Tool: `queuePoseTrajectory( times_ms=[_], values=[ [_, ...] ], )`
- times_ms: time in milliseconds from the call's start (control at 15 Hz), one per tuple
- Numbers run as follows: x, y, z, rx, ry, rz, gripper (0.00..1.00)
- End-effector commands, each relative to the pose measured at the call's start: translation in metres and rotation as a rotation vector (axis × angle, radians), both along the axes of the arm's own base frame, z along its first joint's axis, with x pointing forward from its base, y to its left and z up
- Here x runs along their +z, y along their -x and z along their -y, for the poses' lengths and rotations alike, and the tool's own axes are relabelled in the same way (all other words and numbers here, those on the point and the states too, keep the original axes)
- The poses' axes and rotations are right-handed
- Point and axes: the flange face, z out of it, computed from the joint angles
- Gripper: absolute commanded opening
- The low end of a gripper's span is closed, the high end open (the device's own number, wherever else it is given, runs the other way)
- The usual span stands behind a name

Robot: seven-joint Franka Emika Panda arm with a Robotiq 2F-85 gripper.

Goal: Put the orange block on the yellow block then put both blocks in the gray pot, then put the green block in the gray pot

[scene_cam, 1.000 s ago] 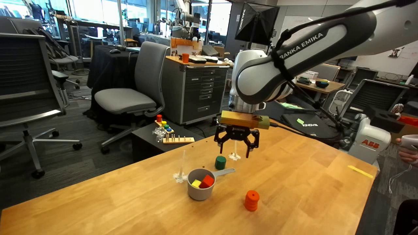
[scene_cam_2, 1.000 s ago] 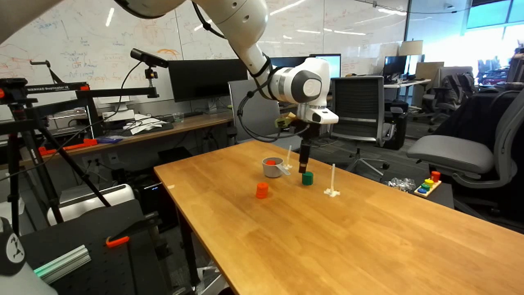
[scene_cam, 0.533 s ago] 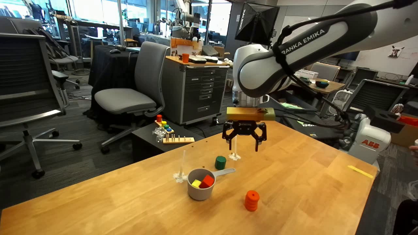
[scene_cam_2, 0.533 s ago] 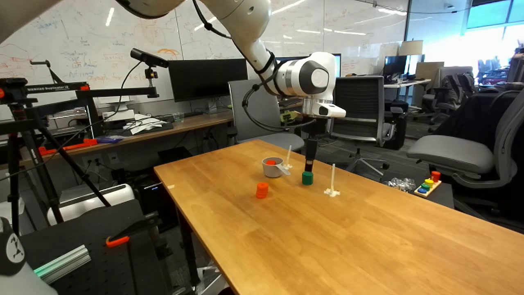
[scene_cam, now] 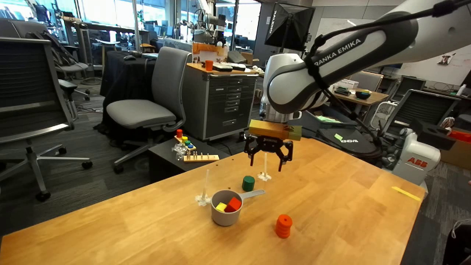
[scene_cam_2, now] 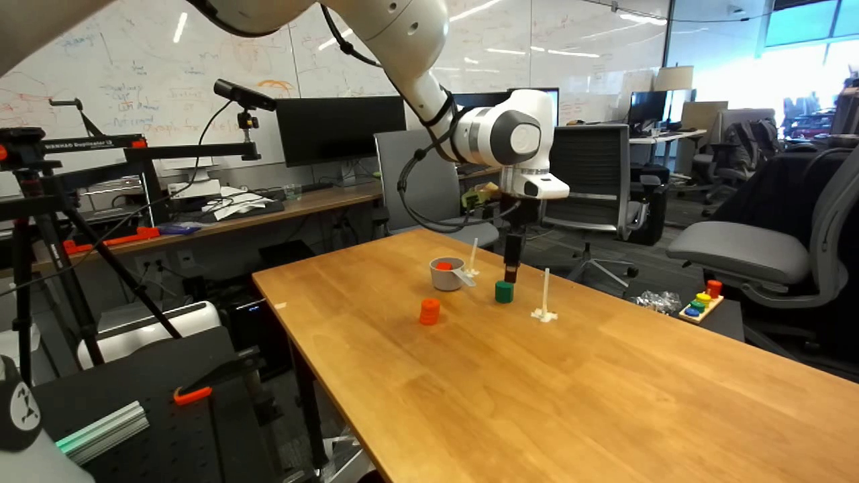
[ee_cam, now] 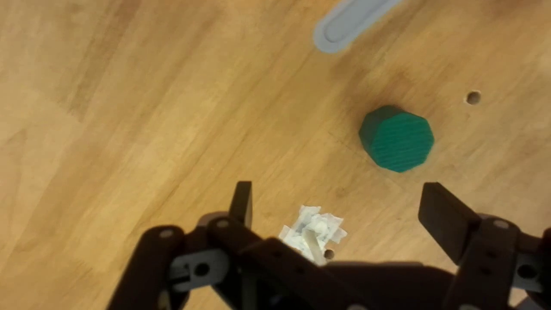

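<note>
The gray pot (scene_cam: 225, 218) stands on the table with its handle toward the green block; the pot also shows in an exterior view (scene_cam_2: 445, 282), and its handle shows in the wrist view (ee_cam: 344, 26). Inside it lie the red-orange block (scene_cam: 233, 204) and the yellow block (scene_cam: 221, 207), side by side. The green block (scene_cam: 248, 183) stands on the table near the handle; it also shows in an exterior view (scene_cam_2: 504, 292) and the wrist view (ee_cam: 400, 140). My gripper (scene_cam: 266, 166) is open and empty above the table. In the wrist view the green block lies ahead of the fingertips (ee_cam: 336, 191), nearer the right finger.
A stacked orange round piece (scene_cam: 283, 226) stands in front of the pot. Two thin white sticks are taped upright to the table: one beside the pot (scene_cam: 205, 191), one near the gripper (scene_cam_2: 545, 295). Yellow tape (scene_cam: 406, 193) lies near a table edge.
My open gripper has shifted about above the table: it moved away from the pot, then partly back. The pot and blocks have not moved. A person's hand with a controller has left an exterior view.
</note>
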Motion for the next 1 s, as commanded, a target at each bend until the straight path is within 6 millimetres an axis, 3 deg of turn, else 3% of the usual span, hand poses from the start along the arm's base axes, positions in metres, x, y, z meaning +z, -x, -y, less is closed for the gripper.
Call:
queuePoseTrajectory(
  times_ms=[0,400,667,933],
  values=[
    [-0.013,-0.014,-0.007,-0.104,-0.058,0.114,1.0],
    [-0.042,-0.01,-0.033,-0.222,-0.107,0.134,1.0],
    [-0.041,-0.01,-0.047,-0.278,-0.131,0.156,1.0],
    [-0.04,-0.013,-0.047,-0.312,-0.137,0.165,1.0]
  ],
)
